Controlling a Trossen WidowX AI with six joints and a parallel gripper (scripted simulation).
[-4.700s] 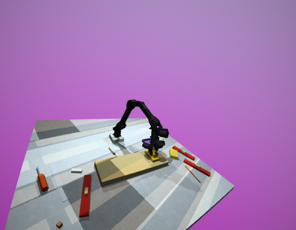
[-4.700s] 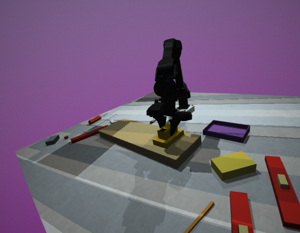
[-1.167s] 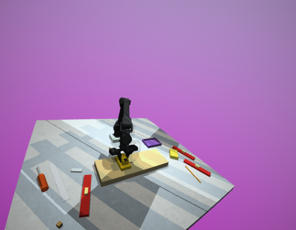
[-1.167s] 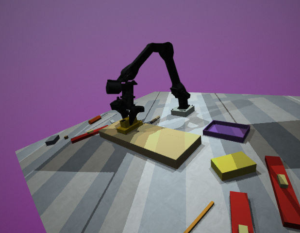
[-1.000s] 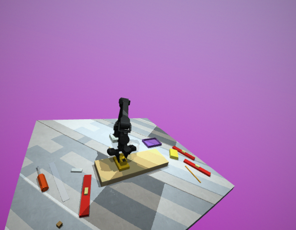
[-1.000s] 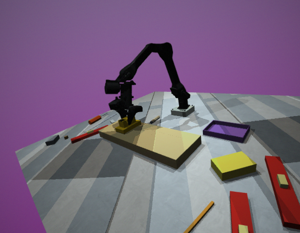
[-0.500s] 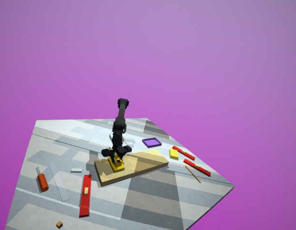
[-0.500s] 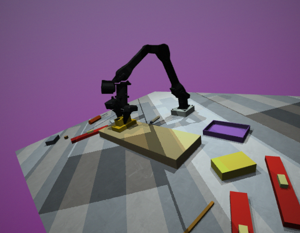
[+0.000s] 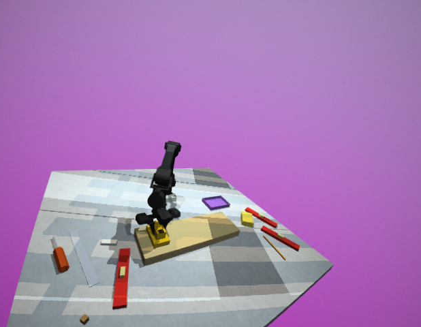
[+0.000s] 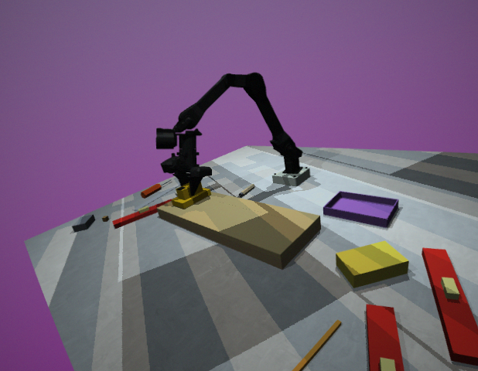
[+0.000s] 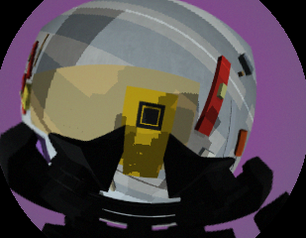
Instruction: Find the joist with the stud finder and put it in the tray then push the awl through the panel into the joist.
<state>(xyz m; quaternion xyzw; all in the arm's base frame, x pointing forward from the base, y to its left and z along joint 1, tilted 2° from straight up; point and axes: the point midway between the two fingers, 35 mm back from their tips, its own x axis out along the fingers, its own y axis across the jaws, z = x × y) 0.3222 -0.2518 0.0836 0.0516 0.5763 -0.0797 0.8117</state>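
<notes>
The yellow stud finder (image 9: 161, 241) (image 10: 183, 202) (image 11: 135, 99) is on or just above the tan floor panel (image 9: 193, 236) (image 10: 230, 218) (image 11: 78, 104), near its left end in the top view. Its top shows a dark square with a thin yellow outline in the wrist view. My gripper (image 9: 159, 228) (image 10: 188, 188) (image 11: 147, 129) is shut on its raised block. The purple tray (image 9: 220, 206) (image 10: 355, 217) is empty, behind the panel. A pale-handled tool (image 10: 247, 189), apparently the awl, lies behind the panel in the exterior view. The joist is hidden.
An orange-handled tool (image 9: 60, 259) (image 10: 151, 190), a clear strip (image 9: 84, 260) and a red level (image 9: 121, 281) (image 11: 214, 96) lie left of the panel in the top view. A yellow block (image 9: 246, 219) (image 10: 371, 261), two red levels and an orange stick (image 9: 274, 247) lie right.
</notes>
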